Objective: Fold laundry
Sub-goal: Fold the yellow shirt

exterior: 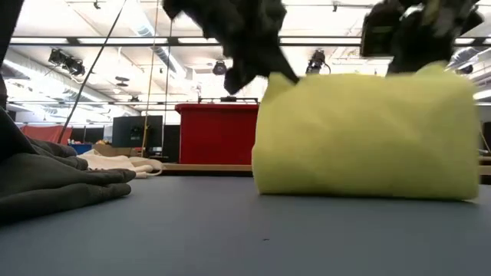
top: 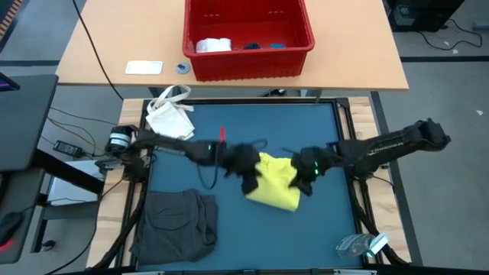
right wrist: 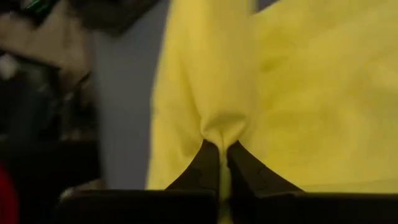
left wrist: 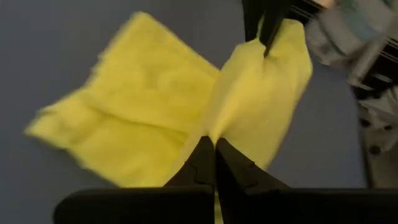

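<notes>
The bright yellow T-shirt [top: 276, 187] hangs in the middle of the blue mat between my two grippers, and its lower part lies on the mat [exterior: 368, 188]. My left gripper [left wrist: 215, 144] is shut on its left end and my right gripper [right wrist: 221, 148] is shut on its right end. A dark grey garment [top: 179, 221] lies flat on the mat at the near left. In the red basket [top: 248, 65] beyond the mat lie a white cloth [top: 212, 44] and a small blue piece [top: 276, 46]. My left gripper pinches a bunched fold of the shirt's left end [left wrist: 217, 127] between its two fingers, slanting down from the table's left. The cloth runs up from the mat to the fingers and spans across to the other gripper. Its lower part rests on the mat. My right gripper pinches a gathered fold of the shirt's right end [right wrist: 219, 127] between its two fingers, slanting down from the table's right. The cloth puckers at the fingertips and spreads out beyond them. Its lower part rests on the mat.
A small white bag with strap handles [top: 170, 114] lies at the mat's far left corner. A clear plastic item [top: 359, 246] sits at the near right corner. A wooden table [top: 107, 46] carries the basket. Bare mat lies to the near right.
</notes>
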